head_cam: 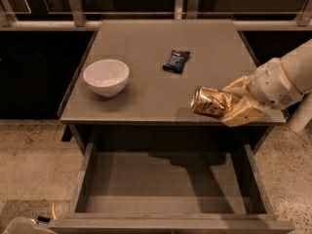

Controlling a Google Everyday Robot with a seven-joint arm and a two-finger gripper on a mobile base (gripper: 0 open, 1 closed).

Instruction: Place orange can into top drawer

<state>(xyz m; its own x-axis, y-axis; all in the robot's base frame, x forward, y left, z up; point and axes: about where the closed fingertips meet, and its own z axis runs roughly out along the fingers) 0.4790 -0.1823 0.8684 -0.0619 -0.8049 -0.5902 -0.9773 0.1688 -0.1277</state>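
Observation:
The orange can (208, 102) lies on its side, silver top pointing left, held at the front right of the tabletop near its front edge. My gripper (233, 106) comes in from the right on a white arm and is shut on the can, its pale yellow fingers (242, 113) around the can's right end. The top drawer (168, 179) is pulled open below the tabletop, with nothing showing on its flat bottom. The can hangs just above the table's front edge, over the drawer's back right part.
A white bowl (106, 76) stands at the left of the table (146, 43). A small dark snack packet (176, 61) lies at the middle. A railing (73, 4) runs behind the table. A pale object (22, 225) sits at the bottom left on the speckled floor.

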